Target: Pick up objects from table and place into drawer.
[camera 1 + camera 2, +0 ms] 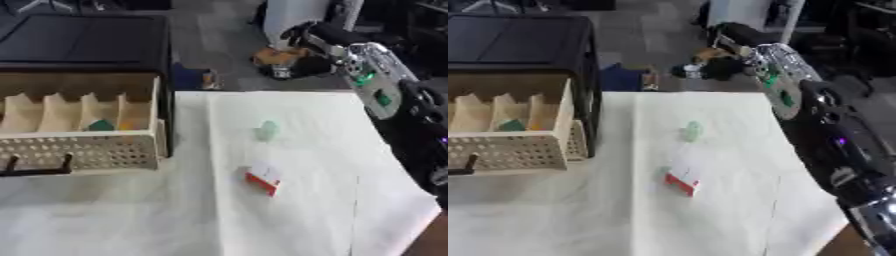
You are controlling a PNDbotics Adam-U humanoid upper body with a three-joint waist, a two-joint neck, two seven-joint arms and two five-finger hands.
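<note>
The red-and-white box (263,179) lay nearest, at lower centre of the frame, on the white surface (131,220) and clear of everything else. Just beyond it, at centre frame, stood a small pale green object (267,130), apart from the box; its shape could not be made out.

At the left, the drawer (87,150) stood pulled open, its perforated front facing the viewer and its dividers exposed. A green item (101,125) and an orange item (131,124) sat in the right-hand compartments.

The right arm (833,135) ran along the right edge toward the upper right. The right robot hand (302,37) showed there as a dark mass off the surface; whether it was released or clenched could not be told. The left robot hand appeared in neither view.

Judged from this layout, the step in hand was a reach for the next object. The next move called for bringing the right robot hand down over the green object or the box and closing on it.
</note>
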